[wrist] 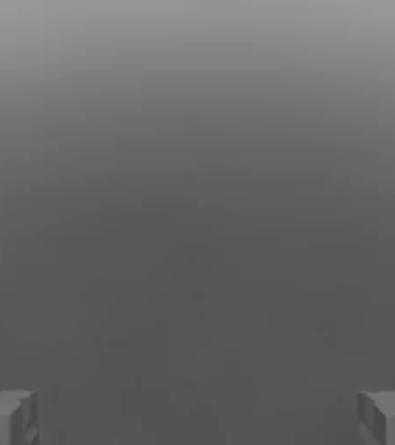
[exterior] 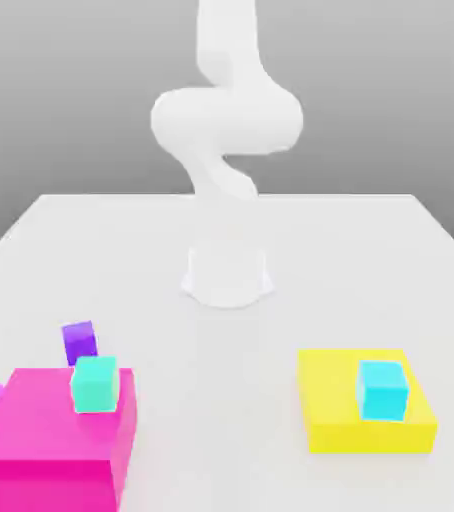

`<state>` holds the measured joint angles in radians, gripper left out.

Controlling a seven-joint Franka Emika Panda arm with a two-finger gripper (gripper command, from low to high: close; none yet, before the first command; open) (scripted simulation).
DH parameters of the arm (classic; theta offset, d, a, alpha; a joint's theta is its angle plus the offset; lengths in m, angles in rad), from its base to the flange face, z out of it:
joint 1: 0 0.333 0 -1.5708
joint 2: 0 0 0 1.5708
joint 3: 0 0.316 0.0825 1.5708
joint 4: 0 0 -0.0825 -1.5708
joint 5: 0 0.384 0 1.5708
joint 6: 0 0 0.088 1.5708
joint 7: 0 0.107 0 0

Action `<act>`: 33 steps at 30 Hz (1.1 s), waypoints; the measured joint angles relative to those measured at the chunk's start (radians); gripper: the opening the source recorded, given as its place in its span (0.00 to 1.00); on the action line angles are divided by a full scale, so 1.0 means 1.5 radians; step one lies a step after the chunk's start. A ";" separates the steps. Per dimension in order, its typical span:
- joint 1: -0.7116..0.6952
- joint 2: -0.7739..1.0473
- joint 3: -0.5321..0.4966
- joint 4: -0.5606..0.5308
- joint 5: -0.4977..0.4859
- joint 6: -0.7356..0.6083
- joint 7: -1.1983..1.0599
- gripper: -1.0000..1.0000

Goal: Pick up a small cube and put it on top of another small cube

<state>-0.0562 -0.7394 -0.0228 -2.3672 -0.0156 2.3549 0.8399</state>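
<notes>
Exterior view shows the small cube point(exterior: 78, 341), glossy purple with equal sides and no long axis, sitting flat on the white table point(exterior: 371, 250) just behind a big magenta block point(exterior: 51, 440). A teal cube point(exterior: 94, 384) rests on that block; a cyan cube point(exterior: 382, 389) tops a flat yellow block point(exterior: 321, 410). My gripper point(wrist: 197, 417) gapes wide, holding nothing.

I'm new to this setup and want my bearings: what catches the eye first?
A big magenta block at the exterior view's lower left carries a teal cube, with a purple cube behind it. At lower right, a yellow slab holds a cyan cube.
</notes>
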 joint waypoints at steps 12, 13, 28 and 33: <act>-0.223 0.242 -0.099 -0.254 -0.052 0.212 0.153 0.50; -0.243 0.266 -0.109 -0.276 -0.056 0.231 0.167 0.50; -0.505 0.652 0.027 -0.368 0.189 0.536 0.056 0.00; -0.512 0.660 0.034 -0.367 0.186 0.543 0.058 0.00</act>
<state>-0.8243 0.2506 0.0286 -2.9178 0.2638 3.1699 0.9274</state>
